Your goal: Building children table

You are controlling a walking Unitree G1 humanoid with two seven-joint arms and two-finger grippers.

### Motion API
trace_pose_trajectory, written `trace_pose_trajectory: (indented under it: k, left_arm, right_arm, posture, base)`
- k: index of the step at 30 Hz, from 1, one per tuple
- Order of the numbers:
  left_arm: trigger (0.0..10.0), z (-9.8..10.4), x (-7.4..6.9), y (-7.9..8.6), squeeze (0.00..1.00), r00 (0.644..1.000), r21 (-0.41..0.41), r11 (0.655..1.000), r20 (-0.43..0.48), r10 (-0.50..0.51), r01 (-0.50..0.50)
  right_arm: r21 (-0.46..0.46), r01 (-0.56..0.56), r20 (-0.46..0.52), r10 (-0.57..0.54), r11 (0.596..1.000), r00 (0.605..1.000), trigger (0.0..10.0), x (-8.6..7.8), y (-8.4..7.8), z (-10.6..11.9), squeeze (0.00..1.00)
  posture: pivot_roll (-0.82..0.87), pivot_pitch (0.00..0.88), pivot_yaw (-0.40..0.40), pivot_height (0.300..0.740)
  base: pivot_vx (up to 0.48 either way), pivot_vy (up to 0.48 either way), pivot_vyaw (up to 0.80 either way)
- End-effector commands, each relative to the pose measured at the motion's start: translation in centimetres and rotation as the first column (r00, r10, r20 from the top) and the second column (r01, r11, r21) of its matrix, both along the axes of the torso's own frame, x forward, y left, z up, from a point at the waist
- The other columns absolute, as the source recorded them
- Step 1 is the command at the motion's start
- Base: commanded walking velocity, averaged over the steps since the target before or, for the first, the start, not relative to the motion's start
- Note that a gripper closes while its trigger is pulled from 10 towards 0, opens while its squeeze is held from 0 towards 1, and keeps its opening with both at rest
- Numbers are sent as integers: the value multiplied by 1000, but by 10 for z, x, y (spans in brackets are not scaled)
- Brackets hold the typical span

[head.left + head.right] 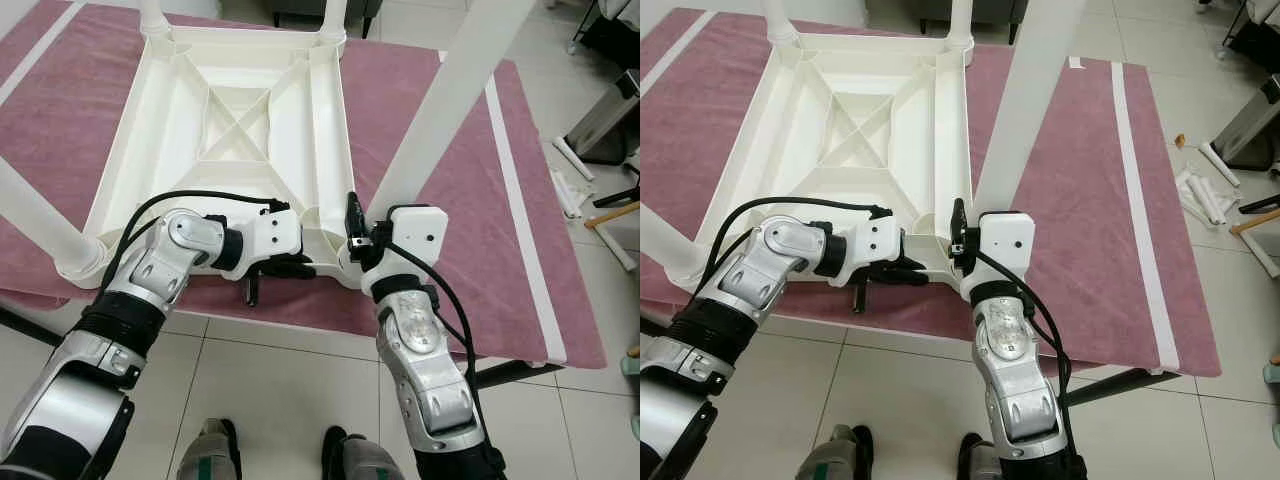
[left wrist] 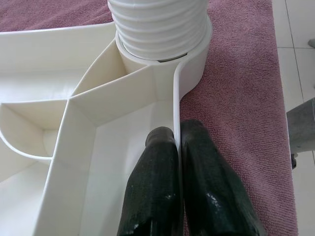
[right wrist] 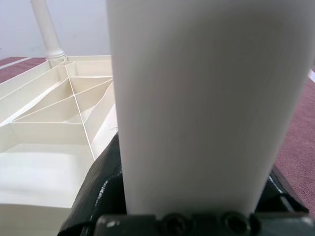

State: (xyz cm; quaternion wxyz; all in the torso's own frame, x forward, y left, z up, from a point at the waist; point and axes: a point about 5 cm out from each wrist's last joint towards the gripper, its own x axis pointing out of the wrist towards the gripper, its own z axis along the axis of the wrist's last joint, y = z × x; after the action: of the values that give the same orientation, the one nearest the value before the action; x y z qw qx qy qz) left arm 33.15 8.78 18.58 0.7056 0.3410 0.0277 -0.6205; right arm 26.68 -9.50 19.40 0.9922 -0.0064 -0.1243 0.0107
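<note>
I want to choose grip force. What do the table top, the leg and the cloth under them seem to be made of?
Table top: apparently moulded plastic, matt white with thin ribs. Leg: likely the same plastic, smooth, with a threaded end. Cloth: soft, towel-like mauve fabric.

A low platform covered with a mauve, towel-like cloth point(image 1: 470, 200) fills most of the head views, standing on a pale tiled floor point(image 1: 280, 390). Two white stripes run along the cloth, one near its right edge point(image 1: 520, 210) and one near its left edge point(image 1: 40, 55). Directly on the cloth lies a white plastic tabletop point(image 1: 235, 130), turned upside down with its ribbed underside facing up. It sits left of centre, its near edge close to the platform's front edge. White tube-shaped parts point(image 1: 565, 185) lie on the tiles to the right of the platform
</note>
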Motion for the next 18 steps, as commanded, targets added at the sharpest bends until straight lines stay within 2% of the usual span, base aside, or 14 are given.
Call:
trace_pose_trajectory:
  k: [1, 3, 8, 10, 14, 15, 16, 17, 18]
  left_arm:
    - [0, 3, 7, 24, 0, 994, -38, 993, 13, 110, -109]
    - [0, 2, 7, 25, 0, 994, -38, 993, 13, 110, -109]
    - [0, 2, 7, 25, 0, 994, -38, 993, 13, 110, -109]
    - [0, 2, 7, 25, 0, 994, -37, 993, 13, 111, -110]
    - [0, 3, 8, 25, 0, 993, -38, 993, 15, 114, -113]
    - [0, 3, 8, 26, 0, 993, -37, 993, 15, 115, -114]
    - [0, 3, 8, 26, 0, 993, -37, 993, 15, 115, -114]
    - [0, 3, 8, 26, 0, 993, -37, 993, 16, 116, -116]
    - [0, 3, 8, 26, 0, 993, -37, 993, 16, 116, -116]
  right_arm:
    - [-138, 334, -307, -361, 932, 881, 10000, -9, -55, -69, 0]
    - [-135, 362, -361, -386, 922, 849, 10000, -10, -57, -75, 0]
    - [-135, 391, -390, -412, 910, 824, 10000, -13, -57, -78, 0]
    - [-134, 388, -389, -408, 912, 826, 10000, -14, -56, -78, 0]
    - [-128, 346, -350, -368, 930, 861, 10000, -10, -51, -73, 0]
    - [-122, 327, -334, -349, 937, 875, 10000, -9, -49, -71, 235]
    - [-122, 327, -334, -349, 937, 875, 10000, -9, -49, -71, 235]
    - [-113, 310, -322, -330, 944, 887, 10000, -8, -47, -68, 1000]
    - [-113, 310, -322, -330, 944, 887, 10000, -8, -47, -68, 1000]
  posture:
    - [61, 211, -2, 740]
    - [61, 212, -3, 740]
    - [61, 212, -3, 740]
    - [61, 212, -3, 740]
    - [64, 216, -4, 740]
    - [64, 216, -4, 740]
    - [64, 216, -4, 740]
    - [64, 216, -4, 740]
    - [64, 216, -4, 740]
  base:
    - [0, 0, 0]
    - [0, 0, 0]
    - [0, 0, 0]
    - [0, 0, 0]
    - [0, 0, 0]
    - [0, 0, 0]
    - [0, 0, 0]
    - [0, 0, 0]
    - [0, 0, 0]
